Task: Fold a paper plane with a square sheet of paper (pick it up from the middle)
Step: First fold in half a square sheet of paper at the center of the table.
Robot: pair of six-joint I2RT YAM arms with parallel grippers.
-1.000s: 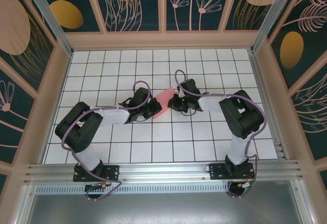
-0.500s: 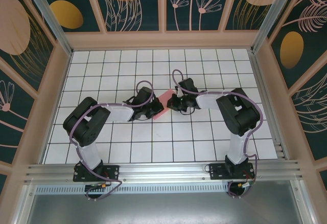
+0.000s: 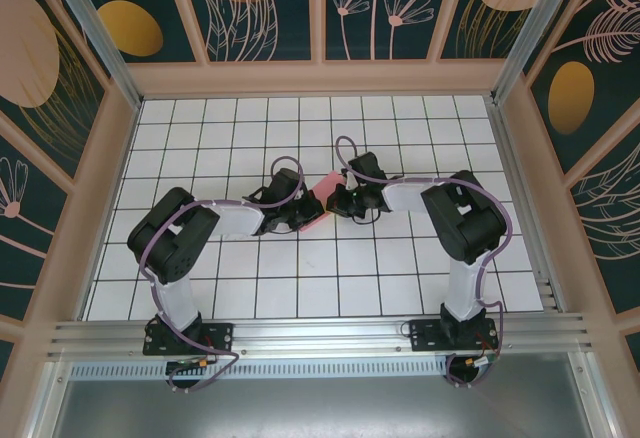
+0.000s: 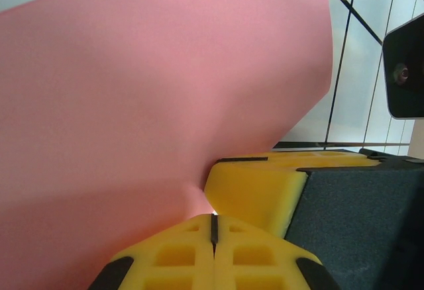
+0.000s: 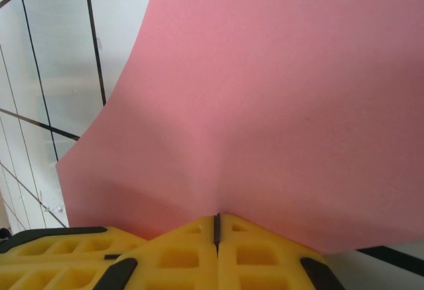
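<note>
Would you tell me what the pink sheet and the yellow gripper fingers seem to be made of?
Pink sheet: thin matte paper, likely; it bends smoothly without shine. Yellow fingers: probably moulded plastic, with hollow pockets and a dull finish.

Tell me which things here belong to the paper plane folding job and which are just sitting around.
Part of the job: the pink sheet of paper, pinched by the left gripper and the right gripper, both shut on it.
Just there: the white gridded board, the patterned walls, the metal rail at the near edge.
</note>
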